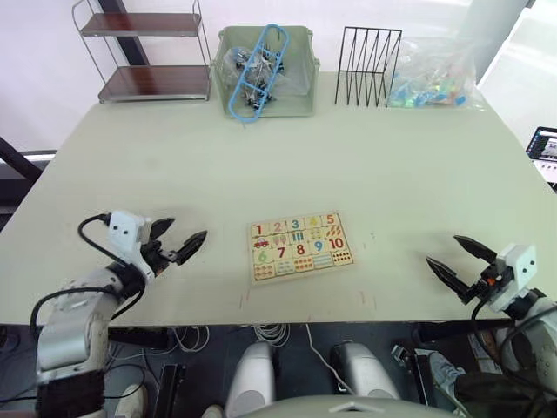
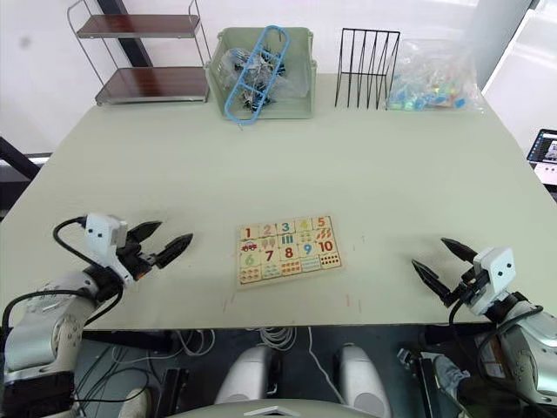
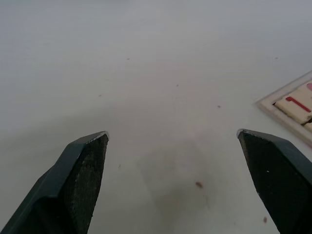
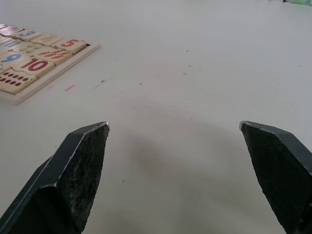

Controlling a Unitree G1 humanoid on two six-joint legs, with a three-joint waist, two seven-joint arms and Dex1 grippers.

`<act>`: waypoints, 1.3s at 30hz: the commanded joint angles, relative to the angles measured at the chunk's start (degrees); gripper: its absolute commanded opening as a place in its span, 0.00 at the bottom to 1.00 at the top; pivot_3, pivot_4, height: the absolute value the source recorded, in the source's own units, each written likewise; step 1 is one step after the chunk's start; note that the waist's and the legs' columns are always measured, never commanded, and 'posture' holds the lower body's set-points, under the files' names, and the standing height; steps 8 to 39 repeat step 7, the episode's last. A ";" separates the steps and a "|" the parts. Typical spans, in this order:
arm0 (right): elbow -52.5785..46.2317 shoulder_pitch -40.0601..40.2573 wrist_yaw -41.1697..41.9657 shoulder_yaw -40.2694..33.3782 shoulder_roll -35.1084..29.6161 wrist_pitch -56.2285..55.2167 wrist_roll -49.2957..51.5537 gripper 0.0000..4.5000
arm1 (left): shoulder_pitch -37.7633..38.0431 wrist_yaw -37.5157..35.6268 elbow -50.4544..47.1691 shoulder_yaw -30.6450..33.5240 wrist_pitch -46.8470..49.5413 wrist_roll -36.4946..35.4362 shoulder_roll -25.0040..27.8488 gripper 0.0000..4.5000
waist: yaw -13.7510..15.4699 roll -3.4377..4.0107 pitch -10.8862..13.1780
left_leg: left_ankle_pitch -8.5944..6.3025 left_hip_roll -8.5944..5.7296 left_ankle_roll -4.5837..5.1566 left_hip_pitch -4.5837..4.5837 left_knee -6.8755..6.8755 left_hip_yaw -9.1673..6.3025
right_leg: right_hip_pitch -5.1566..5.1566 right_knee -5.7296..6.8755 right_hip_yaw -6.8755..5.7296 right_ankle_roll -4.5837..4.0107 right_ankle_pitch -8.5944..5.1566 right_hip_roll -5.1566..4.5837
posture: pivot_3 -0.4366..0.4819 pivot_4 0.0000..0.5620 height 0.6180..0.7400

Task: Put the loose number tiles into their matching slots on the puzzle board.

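Now the wide pale table (image 1: pixel 365 165) carries the flat pale wooden puzzle board (image 1: pixel 300 246) near its front edge, small number tiles 1–5 (image 1: pixel 295 227) seemingly all seated. Left gripper (image 1: pixel 174 241) and right gripper (image 1: pixel 461 259) hover spread, empty; any nudge could unseat tiles.

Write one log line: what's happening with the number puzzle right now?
number tiles: top row filled | puzzle board: table middle | left gripper: open | right gripper: open
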 commanded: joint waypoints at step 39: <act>-3.76 3.45 -0.02 -2.81 2.13 -1.14 2.64 1.00 | 9.08 5.80 -6.45 2.22 -1.65 -1.02 -2.86 0.99 | -0.14 -0.01 -0.01 | 0.00 0.01 0.00 0.03 -0.05 0.05 | -0.03 -0.03 0.02 0.09 -0.06 -0.02 | 0.48 0.27 1.00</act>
